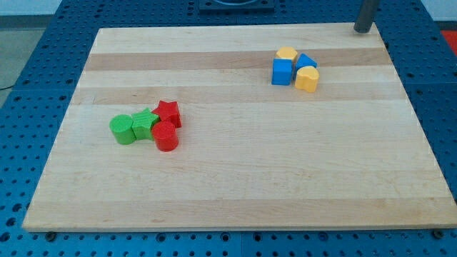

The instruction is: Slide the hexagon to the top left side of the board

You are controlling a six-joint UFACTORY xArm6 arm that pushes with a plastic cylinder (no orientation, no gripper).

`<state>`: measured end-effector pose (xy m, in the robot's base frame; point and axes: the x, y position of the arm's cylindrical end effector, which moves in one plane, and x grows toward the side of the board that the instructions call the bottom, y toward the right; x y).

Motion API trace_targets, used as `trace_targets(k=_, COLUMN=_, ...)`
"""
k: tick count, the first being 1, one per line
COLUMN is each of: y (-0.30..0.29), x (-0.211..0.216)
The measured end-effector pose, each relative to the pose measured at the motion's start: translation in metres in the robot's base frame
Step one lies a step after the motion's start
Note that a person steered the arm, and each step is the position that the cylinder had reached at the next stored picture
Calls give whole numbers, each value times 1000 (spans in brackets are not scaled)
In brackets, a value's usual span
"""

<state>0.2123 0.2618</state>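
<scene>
- Camera view: yellow hexagon (287,53) sits upper right of the bench (235,185), at the top of a tight cluster w/ blue cube (283,71), blue triangle (307,61) and a yellow block (307,79).
- My tip (362,30) is at the top right edge, well apart; the hexagon lies to its left and a bit lower.
- Goal is further left, so I judge the tip's already on the pushing side.
- No claw on this arm, just a rod; it grips nothing.

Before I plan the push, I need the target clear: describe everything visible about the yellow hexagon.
The yellow hexagon is a small, flat-topped, plastic-looking block lying flat on the wooden board, in the upper right. It heads a tight cluster, touching the blue cube below it and apparently the blue triangular block to its right. My tip stands apart, at the board's top right edge.
</scene>
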Motion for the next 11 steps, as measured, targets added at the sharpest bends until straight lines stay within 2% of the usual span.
trace_targets(k=2, y=-22, x=15)
trace_targets(k=5, y=-136, x=36)
trace_targets(k=6, y=-130, x=43)
trace_targets(k=7, y=-104, x=72)
trace_targets(k=8, y=-127, x=91)
trace_targets(k=10, y=-168, x=98)
trace_targets(k=11, y=-181, x=127)
